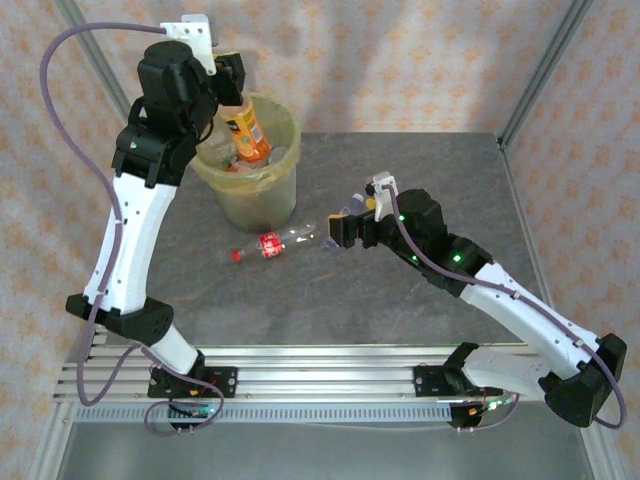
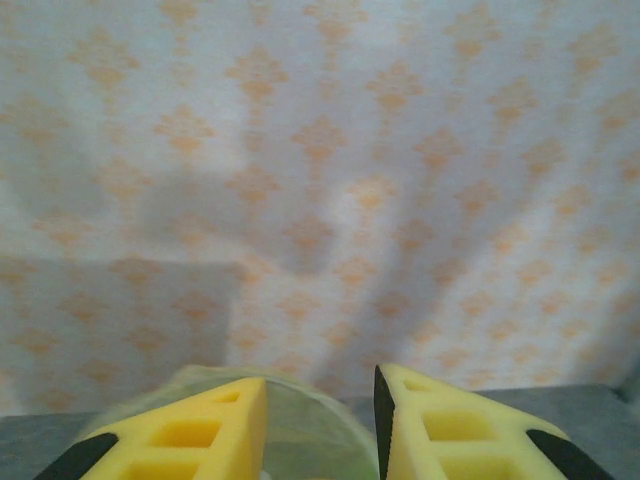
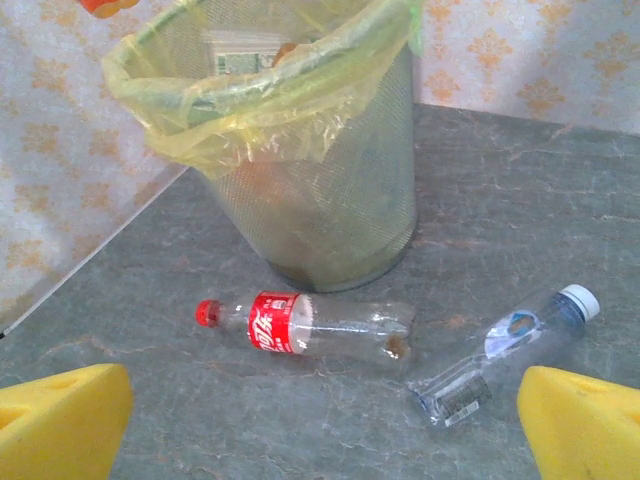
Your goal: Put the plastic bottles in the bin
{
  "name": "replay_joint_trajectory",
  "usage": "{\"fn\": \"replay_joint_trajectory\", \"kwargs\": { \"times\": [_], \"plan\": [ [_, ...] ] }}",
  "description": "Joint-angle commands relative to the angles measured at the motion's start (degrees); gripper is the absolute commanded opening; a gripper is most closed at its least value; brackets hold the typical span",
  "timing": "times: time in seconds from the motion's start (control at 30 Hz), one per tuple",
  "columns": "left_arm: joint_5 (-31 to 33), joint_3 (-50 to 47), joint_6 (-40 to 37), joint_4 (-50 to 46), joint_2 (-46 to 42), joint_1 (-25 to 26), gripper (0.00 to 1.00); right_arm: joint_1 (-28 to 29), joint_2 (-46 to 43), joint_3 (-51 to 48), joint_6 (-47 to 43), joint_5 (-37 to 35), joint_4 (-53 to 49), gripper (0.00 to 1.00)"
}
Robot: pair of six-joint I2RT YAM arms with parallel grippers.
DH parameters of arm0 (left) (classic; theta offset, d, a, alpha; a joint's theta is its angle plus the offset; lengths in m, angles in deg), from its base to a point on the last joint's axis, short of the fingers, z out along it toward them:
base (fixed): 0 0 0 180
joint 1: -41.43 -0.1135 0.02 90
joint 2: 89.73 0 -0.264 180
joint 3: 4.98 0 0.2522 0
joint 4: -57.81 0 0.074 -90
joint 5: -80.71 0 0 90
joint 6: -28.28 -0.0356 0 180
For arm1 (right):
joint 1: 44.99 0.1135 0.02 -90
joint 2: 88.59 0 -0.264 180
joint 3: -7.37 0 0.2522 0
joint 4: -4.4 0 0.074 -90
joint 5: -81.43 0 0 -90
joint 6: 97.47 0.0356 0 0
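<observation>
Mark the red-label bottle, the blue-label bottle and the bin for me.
red-label bottle (image 3: pixel 275 322), right wrist view, on its red label.
blue-label bottle (image 3: pixel 515 328), right wrist view, on its blue label.
bin (image 3: pixel 330 190), right wrist view, on its mesh wall.

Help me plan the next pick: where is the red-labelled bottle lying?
The red-labelled bottle lies on its side on the table, just in front of the bin, with a clear bottle beside its base end.

light: bright, even | shadows: soft on wallpaper (image 2: pixel 300 230) | focus: slightly soft
</observation>
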State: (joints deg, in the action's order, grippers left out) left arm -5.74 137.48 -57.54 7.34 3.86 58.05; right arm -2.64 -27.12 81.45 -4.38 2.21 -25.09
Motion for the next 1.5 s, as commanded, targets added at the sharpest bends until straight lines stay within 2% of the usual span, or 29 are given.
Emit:
{"fn": "replay_joint_trajectory", "kwargs": {
  "times": [0.0,0.17,0.33,0.47,0.6,0.93,1.0,1.23,1.37,1.47],
  "plan": [
    [7.16,3.10,-6.71,-1.01,2.62,-1.52,0.00,0.10,-0.64,0.33,1.02,-2.78,-1.05,0.99],
    [10.32,5.70,-13.41,-1.35,7.31,-2.84,0.00,0.10,-0.83,0.47,1.24,-4.88,-1.59,0.99],
    [10.16,7.64,-18.96,-2.24,11.88,-3.26,0.00,0.10,-0.82,0.59,1.40,-6.47,-1.59,0.99],
    [10.49,13.04,-22.18,-6.61,17.70,-3.24,0.00,0.10,-0.88,0.42,1.59,-7.15,-1.74,0.99],
    [11.40,17.07,-23.98,-10.23,22.07,-3.26,0.00,0.10,-1.07,0.09,1.96,-7.62,-2.07,0.99],
    [11.96,17.05,-25.72,-13.02,26.68,-3.25,0.02,0.10,-2.14,-0.54,2.21,-10.05,-2.21,0.99],
    [11.67,17.10,-25.72,-13.45,27.28,-3.22,0.08,0.10,-2.23,-0.55,2.32,-10.52,-2.20,0.99],
    [9.39,17.28,-24.77,-13.62,28.66,-3.21,0.55,0.10,-2.50,-0.64,2.52,-11.64,-2.55,0.99],
    [7.99,18.66,-23.72,-13.97,29.28,-3.16,0.67,0.10,-2.70,-0.85,2.57,-12.02,-2.57,0.99],
    [6.90,19.04,-22.79,-13.87,29.32,-3.17,0.69,0.10,-2.76,-0.99,2.55,-12.26,-2.61,0.99]
  ]
}}
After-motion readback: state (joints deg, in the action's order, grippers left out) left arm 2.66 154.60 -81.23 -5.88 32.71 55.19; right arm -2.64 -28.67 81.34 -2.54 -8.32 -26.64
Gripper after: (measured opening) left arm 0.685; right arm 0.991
